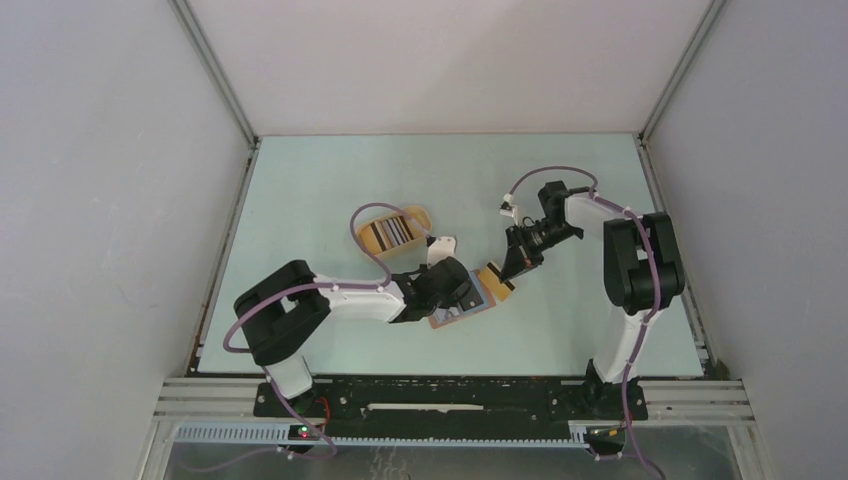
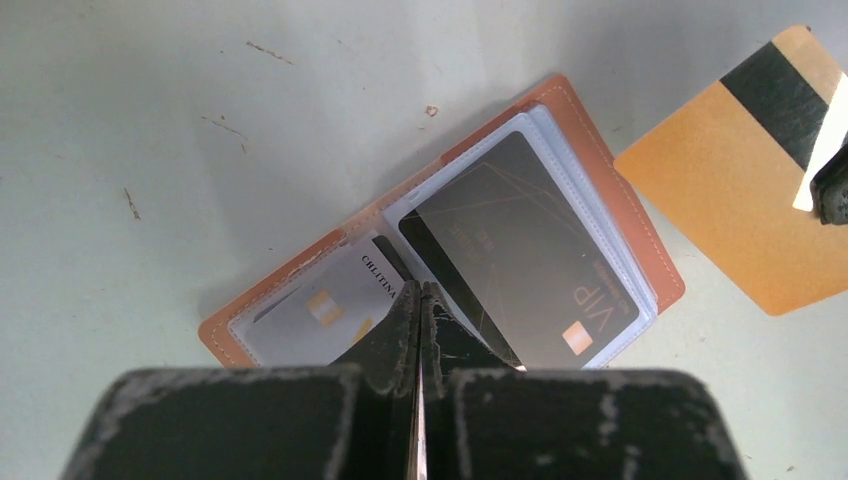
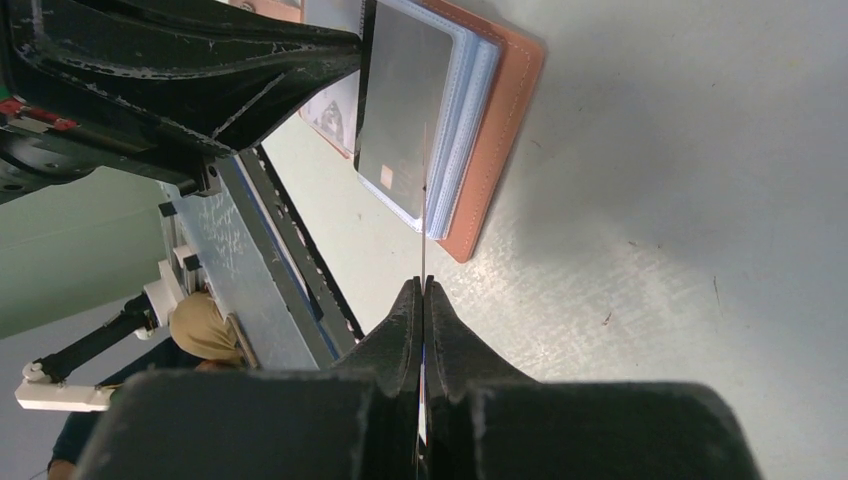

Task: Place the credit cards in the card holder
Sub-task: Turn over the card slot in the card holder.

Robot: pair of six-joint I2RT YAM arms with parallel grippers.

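- Table (image 1: 330,180): holder (image 2: 632,222) lies open mid-table under left gripper (image 2: 420,298), whose jaws are pressed together at its fold
- Tray (image 1: 425,213) behind: striped cards (image 1: 387,233) seemingly still to go
- Right gripper (image 3: 422,295) pinches orange card (image 2: 740,210) just beside holder, not yet in
- Dark card (image 2: 520,260), grey card (image 2: 320,310): already sleeved

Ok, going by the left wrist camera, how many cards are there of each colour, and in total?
Orange plastic card with a black stripe, outside the holder: 1
Dark grey VIP card, sleeved in the open reddish-brown leather card holder: 1
Silver-white card, sleeved there too: 1
Total: 3
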